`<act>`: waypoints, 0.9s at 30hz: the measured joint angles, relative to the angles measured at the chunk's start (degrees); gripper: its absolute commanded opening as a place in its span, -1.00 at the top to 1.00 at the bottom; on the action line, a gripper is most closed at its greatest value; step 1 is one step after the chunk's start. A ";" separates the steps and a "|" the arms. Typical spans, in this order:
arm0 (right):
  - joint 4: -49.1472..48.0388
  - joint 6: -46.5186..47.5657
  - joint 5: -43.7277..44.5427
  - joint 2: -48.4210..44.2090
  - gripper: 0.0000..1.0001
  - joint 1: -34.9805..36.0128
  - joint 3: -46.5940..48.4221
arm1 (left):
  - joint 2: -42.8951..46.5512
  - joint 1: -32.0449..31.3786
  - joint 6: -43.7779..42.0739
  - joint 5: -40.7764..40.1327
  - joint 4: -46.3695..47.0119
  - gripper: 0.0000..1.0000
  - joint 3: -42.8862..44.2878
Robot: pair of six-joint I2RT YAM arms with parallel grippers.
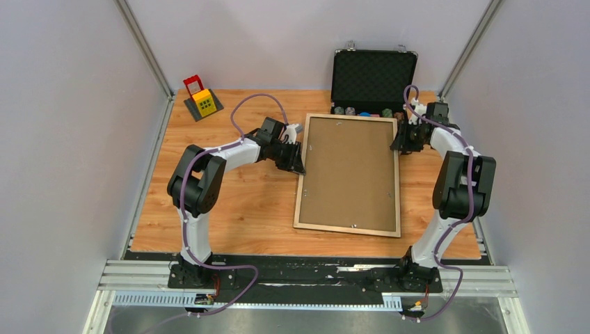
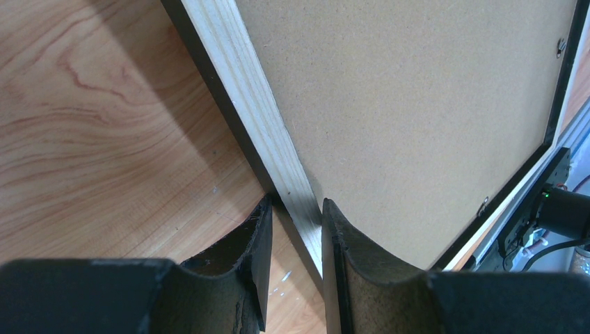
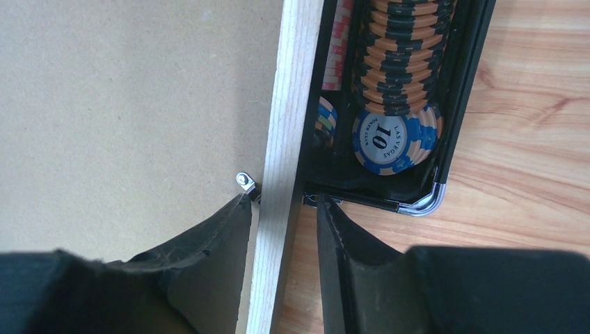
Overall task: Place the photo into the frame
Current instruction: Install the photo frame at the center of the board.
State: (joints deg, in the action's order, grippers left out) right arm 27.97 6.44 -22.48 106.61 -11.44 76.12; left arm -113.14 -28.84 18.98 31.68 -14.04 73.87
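Note:
The frame [image 1: 301, 198] lies on the wooden table with its pale wood rails up and a plain brown backing board [image 1: 351, 170] filling it. My left gripper [image 1: 298, 160] is about halfway along the left rail. In the left wrist view the left gripper [image 2: 296, 209] is shut on that rail [image 2: 243, 90], one finger on each side. My right gripper [image 1: 401, 142] straddles the right rail near the far corner. There the right gripper [image 3: 284, 205] stands open, with gaps beside the rail [image 3: 292, 104]. The photo is hidden from every view.
An open black chip case [image 1: 374, 73] stands partly under the frame's far end, its poker chips [image 3: 393, 132] right beside the right rail. A small metal clip [image 3: 243, 181] sits on the backing board by the right gripper's finger. A red-and-yellow toy [image 1: 202, 99] sits far left.

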 measured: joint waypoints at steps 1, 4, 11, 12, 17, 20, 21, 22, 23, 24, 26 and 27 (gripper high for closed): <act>-0.13 -0.26 0.02 0.33 0.24 0.00 0.13 | 0.00 0.00 0.00 0.02 0.00 1.00 0.00; -0.24 -0.72 -0.07 1.01 0.25 0.00 0.13 | 0.00 0.00 -0.02 0.02 0.02 1.00 0.00; -0.42 -0.85 -0.07 1.01 0.32 0.02 0.24 | 0.00 0.00 -0.02 0.07 0.00 1.00 0.00; -0.44 -0.85 -0.07 1.01 0.33 0.02 0.24 | 0.00 0.00 -0.02 0.07 0.00 1.00 0.00; -0.61 -0.90 0.22 1.01 0.36 0.07 0.35 | 0.00 0.00 -0.02 0.11 0.00 1.00 0.00; -0.85 -1.01 0.50 1.01 0.36 0.07 0.44 | 0.00 0.00 -0.04 0.11 0.00 1.00 0.00; -0.87 -1.01 0.55 1.01 0.35 0.07 0.44 | 0.00 0.00 -0.04 0.13 0.00 1.00 0.00; -0.87 -1.01 0.57 1.01 0.34 0.07 0.46 | 0.00 0.00 -0.04 0.13 0.00 1.00 0.00; -0.87 -1.01 0.57 1.01 0.31 0.04 0.46 | 0.00 0.00 -0.04 0.13 0.00 1.00 0.00; -0.87 -1.01 0.61 1.01 0.27 0.07 0.46 | 0.00 0.00 -0.04 0.13 0.00 1.00 0.00; -0.90 -0.98 0.83 1.01 0.18 0.04 0.46 | 0.00 0.00 -0.04 0.13 0.00 1.00 0.00; -0.90 -0.96 0.98 1.01 0.15 0.04 0.46 | 0.00 0.00 -0.04 0.13 0.00 1.00 0.00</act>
State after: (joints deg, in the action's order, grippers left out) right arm 27.07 5.48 -21.50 107.61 -11.40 76.58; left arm -113.14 -28.84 18.94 31.81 -14.04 73.87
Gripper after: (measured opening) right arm 0.380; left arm 0.355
